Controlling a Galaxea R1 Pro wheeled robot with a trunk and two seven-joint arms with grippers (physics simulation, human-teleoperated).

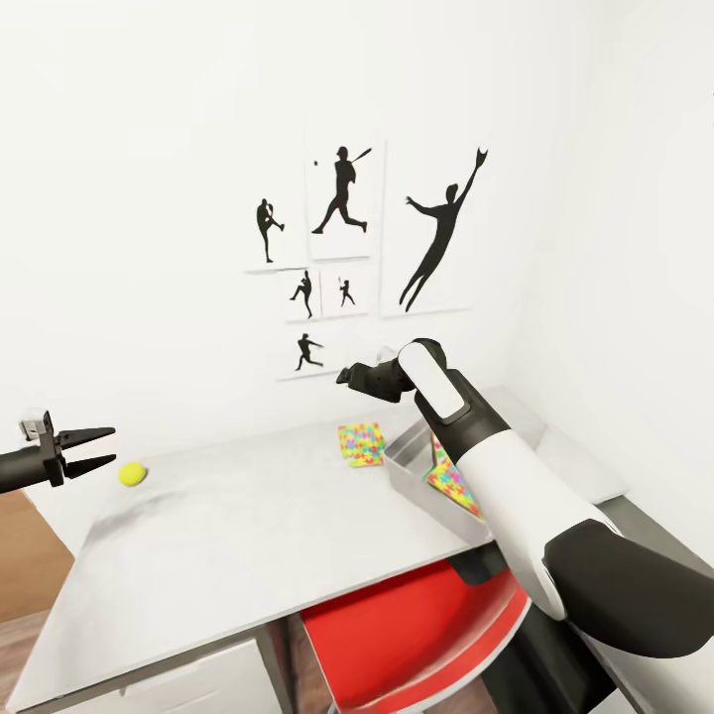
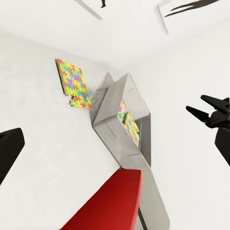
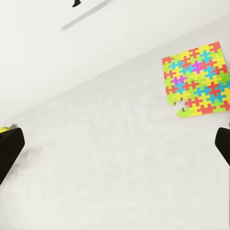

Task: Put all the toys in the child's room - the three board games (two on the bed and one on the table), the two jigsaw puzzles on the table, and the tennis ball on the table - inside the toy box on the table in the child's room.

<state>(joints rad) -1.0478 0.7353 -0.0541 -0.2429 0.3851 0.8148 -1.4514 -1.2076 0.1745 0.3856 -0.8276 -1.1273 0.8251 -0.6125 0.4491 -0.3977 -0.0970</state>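
Observation:
A yellow tennis ball (image 1: 132,474) lies on the pale grey table (image 1: 248,535) near its left end. My left gripper (image 1: 87,448) hovers open just left of the ball, slightly above it. One jigsaw puzzle (image 1: 361,443) (image 2: 74,84) (image 3: 196,79) lies flat on the table beside the grey toy box (image 1: 409,474) (image 2: 112,122). A second puzzle (image 1: 453,488) (image 2: 130,125) leans inside the box. My right gripper (image 1: 347,376) (image 2: 207,111) hangs open above the table, above the loose puzzle and left of the box. Part of what looks like a board game shows in the box beside the puzzle; the other board games and the bed are out of view.
A red chair (image 1: 416,625) (image 2: 110,201) is tucked under the table's front edge below the toy box. White walls close the corner behind and to the right, with black silhouette pictures (image 1: 342,193) on the back wall. My right arm (image 1: 516,496) crosses over the box.

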